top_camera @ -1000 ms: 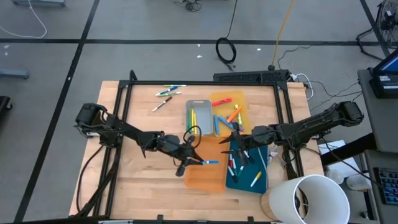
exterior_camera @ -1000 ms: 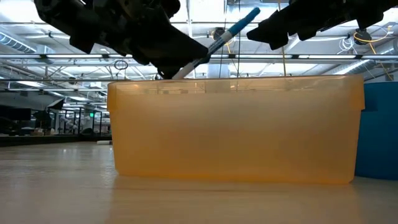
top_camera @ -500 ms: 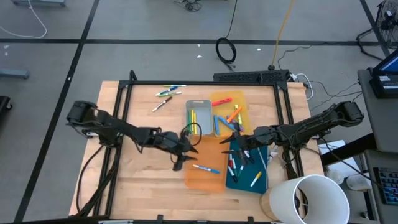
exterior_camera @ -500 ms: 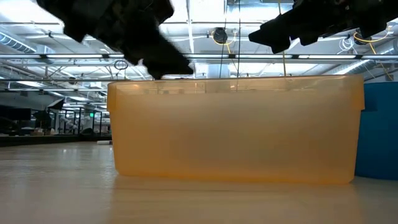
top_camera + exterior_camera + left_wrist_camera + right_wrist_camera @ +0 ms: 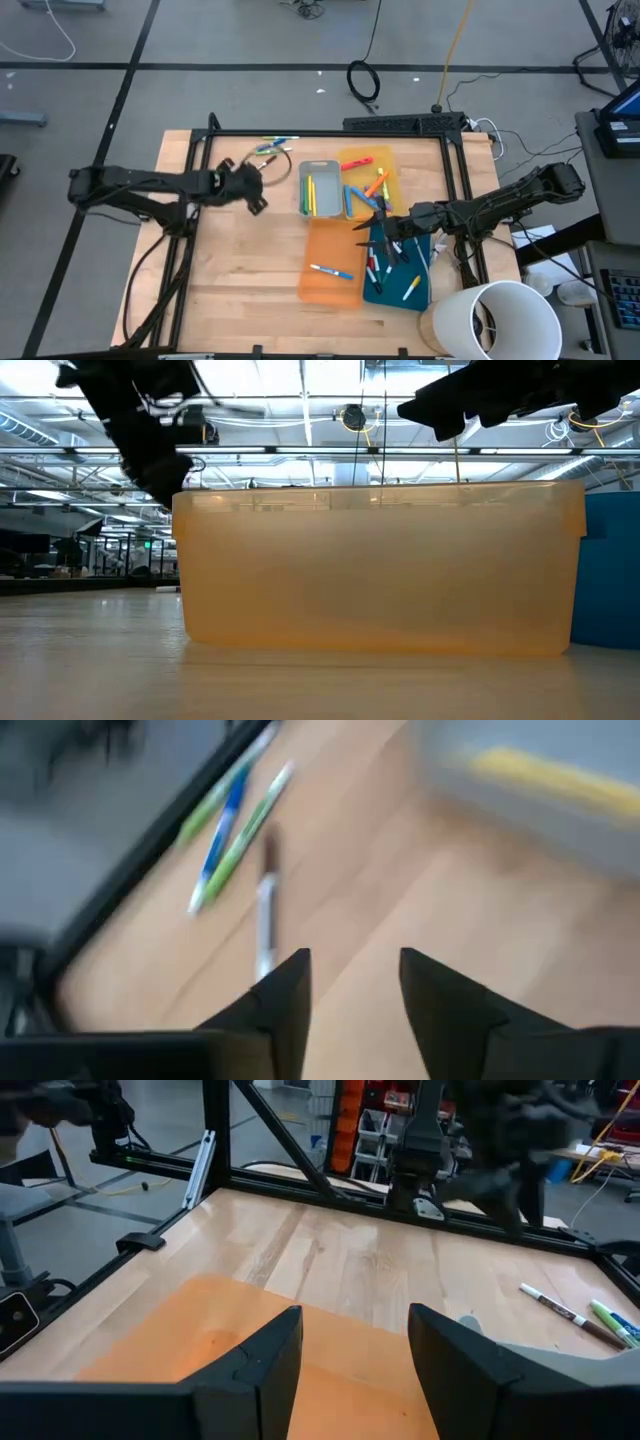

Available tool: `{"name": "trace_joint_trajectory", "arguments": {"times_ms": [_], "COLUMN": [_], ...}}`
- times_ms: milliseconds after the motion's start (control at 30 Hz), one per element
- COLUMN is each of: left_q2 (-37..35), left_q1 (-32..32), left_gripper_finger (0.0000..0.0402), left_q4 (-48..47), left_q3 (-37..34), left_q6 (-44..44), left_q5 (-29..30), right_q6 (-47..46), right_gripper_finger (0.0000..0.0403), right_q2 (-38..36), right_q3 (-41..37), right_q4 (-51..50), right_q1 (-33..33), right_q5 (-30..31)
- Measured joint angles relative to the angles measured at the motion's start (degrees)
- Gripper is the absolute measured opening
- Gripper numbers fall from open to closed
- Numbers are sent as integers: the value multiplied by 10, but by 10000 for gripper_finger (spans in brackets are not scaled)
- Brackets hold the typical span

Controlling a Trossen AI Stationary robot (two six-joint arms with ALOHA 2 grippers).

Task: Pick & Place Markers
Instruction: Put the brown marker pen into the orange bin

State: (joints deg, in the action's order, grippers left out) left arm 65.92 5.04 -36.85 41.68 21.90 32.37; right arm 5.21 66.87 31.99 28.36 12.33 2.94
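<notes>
Most markers sitting sorted in trays; blue marker lying in orange tray. Few loose markers remaining on bench. Left claw hovering near them, parted, carrying nothing. Right claw waiting over trays, parted, carrying nothing.

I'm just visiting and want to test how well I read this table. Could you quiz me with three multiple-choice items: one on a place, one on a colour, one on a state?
1. Where does the left gripper hover?
A. over the blue tray
B. over bare wood near the loose markers at the table's far edge
C. inside the white bucket

2. What colour is the tray holding a lone blue marker?
A. orange
B. grey
C. blue

3. How are the left gripper's fingers?
A. shut on a marker
B. open and empty
C. hidden

Answers:
1 B: the high view shows it beside the loose markers.
2 A: the blue marker lies in the orange tray.
3 B: its fingers stand apart with only wood between them.
</notes>
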Motion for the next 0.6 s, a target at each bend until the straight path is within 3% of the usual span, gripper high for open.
{"name": "trace_joint_trajectory", "arguments": {"times_ms": [100, 267, 433, 600], "left_q2": [1, 29, 73, 130], "left_q1": [92, 217, 296, 334], "left_gripper_finger": [194, 258, 281, 272], "left_q4": [-8, 27, 59, 77], "left_q3": [-4, -6, -6, -6], "left_q6": [-4, -116, -210, -235], "left_q5": [-65, -189, -288, -275], "right_q6": [1, -1, -2, -2], "right_gripper_finger": [171, 171, 171, 171], "right_q2": [0, 0, 0, 0], "right_q3": [0, 0, 0, 0], "right_q4": [5, 6, 5, -6], "right_q1": [-2, -11, -15, -15], "right_q5": [-1, -2, -2, -2]}}
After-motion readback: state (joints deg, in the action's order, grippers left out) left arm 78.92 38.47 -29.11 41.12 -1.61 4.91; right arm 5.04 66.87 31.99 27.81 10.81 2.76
